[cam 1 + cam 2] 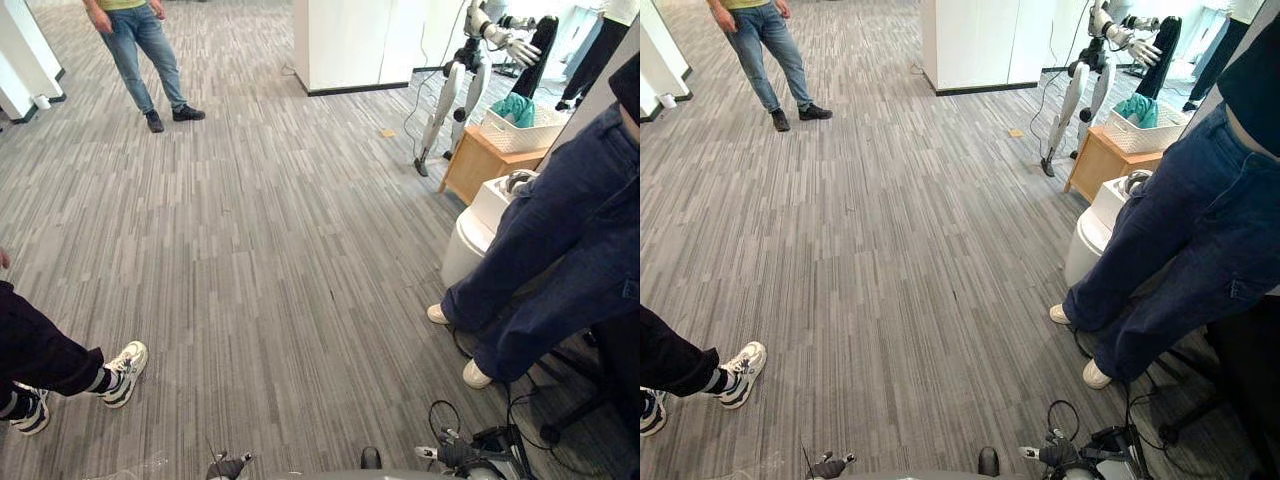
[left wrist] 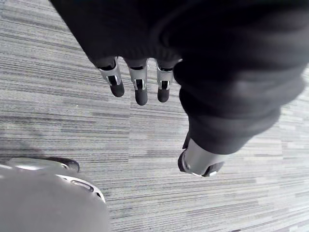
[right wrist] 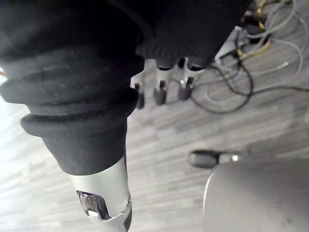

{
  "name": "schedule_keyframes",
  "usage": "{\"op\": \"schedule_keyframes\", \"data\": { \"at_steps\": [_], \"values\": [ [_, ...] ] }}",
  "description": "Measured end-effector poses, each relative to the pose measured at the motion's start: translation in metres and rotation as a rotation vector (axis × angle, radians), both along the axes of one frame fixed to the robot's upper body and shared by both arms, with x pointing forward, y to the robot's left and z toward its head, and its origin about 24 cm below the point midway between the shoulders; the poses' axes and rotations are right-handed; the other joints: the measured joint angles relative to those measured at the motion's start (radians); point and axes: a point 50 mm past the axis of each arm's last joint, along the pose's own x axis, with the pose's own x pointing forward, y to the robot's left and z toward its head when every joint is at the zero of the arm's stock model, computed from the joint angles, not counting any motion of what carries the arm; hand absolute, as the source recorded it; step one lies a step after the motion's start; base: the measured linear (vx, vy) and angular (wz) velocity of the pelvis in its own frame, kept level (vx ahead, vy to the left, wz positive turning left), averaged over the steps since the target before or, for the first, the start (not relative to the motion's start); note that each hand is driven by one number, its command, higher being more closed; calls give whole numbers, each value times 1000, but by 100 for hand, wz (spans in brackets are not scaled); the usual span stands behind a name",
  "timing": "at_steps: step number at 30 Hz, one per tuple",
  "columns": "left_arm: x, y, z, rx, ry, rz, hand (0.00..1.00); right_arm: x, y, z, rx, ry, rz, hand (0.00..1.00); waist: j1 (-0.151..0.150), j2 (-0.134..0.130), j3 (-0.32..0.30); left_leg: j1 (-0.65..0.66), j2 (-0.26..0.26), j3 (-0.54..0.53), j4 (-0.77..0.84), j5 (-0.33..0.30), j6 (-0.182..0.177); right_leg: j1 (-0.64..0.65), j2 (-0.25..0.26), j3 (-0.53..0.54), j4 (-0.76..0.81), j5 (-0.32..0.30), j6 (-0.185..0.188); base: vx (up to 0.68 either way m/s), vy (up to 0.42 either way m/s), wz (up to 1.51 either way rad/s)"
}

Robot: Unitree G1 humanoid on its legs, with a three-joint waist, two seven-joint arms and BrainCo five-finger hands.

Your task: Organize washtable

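No washtable appears before me; I look down at grey striped carpet (image 1: 280, 250). My left hand (image 2: 141, 89) hangs over the carpet with its fingers straight and nothing in it. My right hand (image 3: 159, 91) hangs the same way, fingers relaxed and empty, above the carpet near some cables (image 3: 241, 82). Far off at the right, a white basket (image 1: 522, 130) with a teal cloth (image 1: 516, 106) in it stands on a low wooden cabinet (image 1: 478, 162).
A person in dark jeans (image 1: 560, 240) stands close at the right, in front of a white rounded unit (image 1: 468, 240). Another person's white sneaker (image 1: 122, 372) is at the left. A third person (image 1: 145, 55) stands far back left. Another humanoid robot (image 1: 468, 70) stands by a white partition (image 1: 350, 45).
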Motion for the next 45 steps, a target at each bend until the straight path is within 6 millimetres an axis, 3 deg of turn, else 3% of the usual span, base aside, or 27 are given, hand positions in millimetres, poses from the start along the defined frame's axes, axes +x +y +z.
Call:
{"op": "schedule_keyframes", "data": {
  "at_steps": [6,16,21,22,24,26,27,28,29,30,31,33,36,37,39,40,42,45],
  "values": [
    [-7,4,0,8,16,16,0,-6,5,-3,17,22,-21,0,0,-19,-20,23,-46,-12,-71,40,7,-4,-43,-19,-1,11,16,-77,64,8],
    [-20,10,-1,6,45,109,0,-8,8,-4,32,31,-43,0,-7,-31,-33,50,-50,-38,-83,54,-16,6,-38,-41,5,9,14,14,0,0],
    [-21,17,0,20,34,150,0,-7,16,-5,54,18,-47,0,-2,-65,-9,-6,-43,-121,83,42,-35,11,-49,-91,106,-89,-4,-3,-25,35],
    [-17,22,2,34,21,147,0,-5,18,-4,55,12,-27,0,3,-75,2,-70,-49,-121,193,47,-45,14,-66,-104,103,-106,-1,-71,4,58],
    [-15,24,3,41,9,143,0,3,21,-3,58,-2,0,0,27,-91,27,-212,-47,-147,244,-1,-13,-7,-90,-111,98,-109,-2,-155,29,54],
    [-18,16,1,24,17,139,0,6,19,-2,48,-7,21,0,44,-49,48,-249,-25,-180,167,34,-33,-23,-74,-107,87,-112,23,-143,93,-11],
    [-33,10,-1,7,53,160,0,10,19,-1,42,-18,42,0,63,-21,40,-260,-18,-153,126,53,-16,-23,-61,-83,78,-111,36,26,117,-45],
    [-38,8,-2,4,67,170,0,14,18,0,35,-26,67,0,70,-12,43,-266,-9,-141,121,56,-20,-51,-52,-82,154,-129,30,79,114,-38],
    [-42,9,-2,6,76,178,0,15,20,0,36,-29,73,0,74,-19,53,-259,-10,-128,99,70,-29,-74,-51,-74,314,-207,31,188,100,-3],
    [-47,11,-1,13,87,181,0,9,24,-2,44,-7,73,0,76,-41,49,-253,-17,-92,86,98,-5,-49,-61,-78,369,-280,47,129,63,3],
    [-49,12,-1,19,88,189,0,7,27,-3,52,0,72,0,82,-51,42,-260,-27,-85,92,92,6,-43,-69,-78,388,-313,51,180,74,-3],
    [-51,15,-1,33,96,198,0,6,33,-4,63,5,82,0,80,-82,24,-290,-50,-57,167,41,62,-50,-117,-76,516,-426,85,125,59,-22],
    [-48,17,0,37,93,180,0,5,29,-4,54,4,72,0,77,-86,20,-263,-56,-22,214,-39,68,-134,-115,-21,760,-453,109,106,65,-42],
    [-48,19,0,42,95,170,0,4,29,-4,56,4,58,0,76,-93,22,-246,-58,-17,210,-46,70,-161,-115,-8,841,-440,100,168,52,-22],
    [-49,27,2,61,104,159,0,3,30,-4,80,-9,-17,0,46,-108,29,-159,-69,-33,196,-76,71,-231,-132,-14,1074,-343,66,282,-2,13],
    [-50,29,2,63,111,159,0,2,31,-4,86,-9,-34,0,38,-119,31,-100,-70,-48,171,-81,75,-230,-134,-44,1116,-348,53,379,-26,28],
    [-46,32,3,69,103,158,0,2,29,-4,92,-16,-62,0,20,-125,31,10,-56,-80,83,-83,73,-253,-129,-117,1091,-423,-3,389,-49,33],
    [-36,27,2,53,75,171,0,9,24,-1,103,-45,-88,0,-6,-96,31,105,23,-112,8,-88,48,-342,-58,-197,879,-458,-24,489,-90,39]
  ]
}}
